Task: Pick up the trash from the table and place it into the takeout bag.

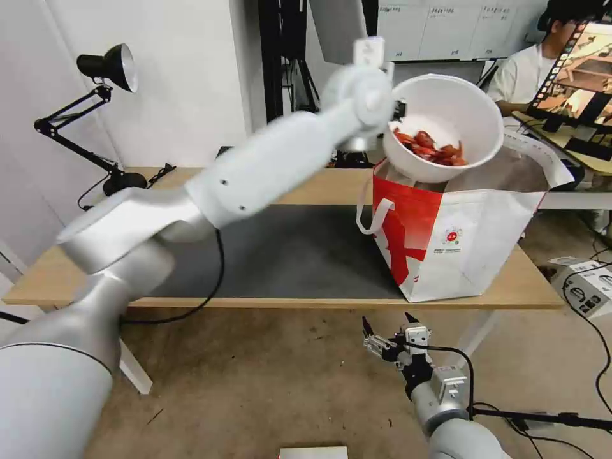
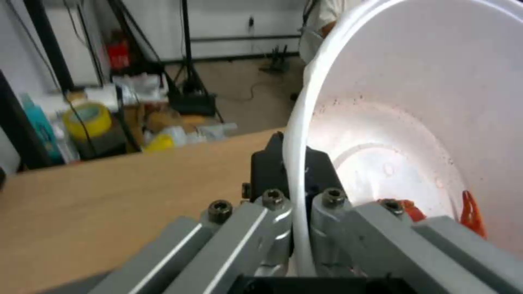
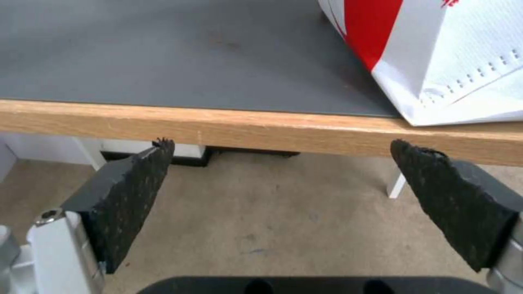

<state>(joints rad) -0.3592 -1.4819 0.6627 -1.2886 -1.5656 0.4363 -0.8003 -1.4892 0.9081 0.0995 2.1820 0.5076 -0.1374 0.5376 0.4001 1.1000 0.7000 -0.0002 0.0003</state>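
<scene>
My left gripper [image 1: 398, 113] is shut on the rim of a white bowl [image 1: 449, 121], tilted in the air above the open mouth of the takeout bag [image 1: 459, 236]. Red crayfish shells [image 1: 428, 148] lie at the bowl's low side. In the left wrist view the fingers [image 2: 267, 171] pinch the bowl's rim [image 2: 297, 134], one inside and one outside. The white and red bag stands on the right end of the table [image 1: 306, 185], partly on the dark grey mat [image 1: 287, 255]. My right gripper [image 1: 387, 326] hangs open below the table's front edge, holding nothing.
A black desk lamp [image 1: 102, 115] stands at the table's far left corner. A cable [image 1: 204, 287] droops from my left arm over the front edge. White boxes [image 1: 590, 284] lie on the floor at the right. The table's front edge [image 3: 261, 126] is close above the right gripper.
</scene>
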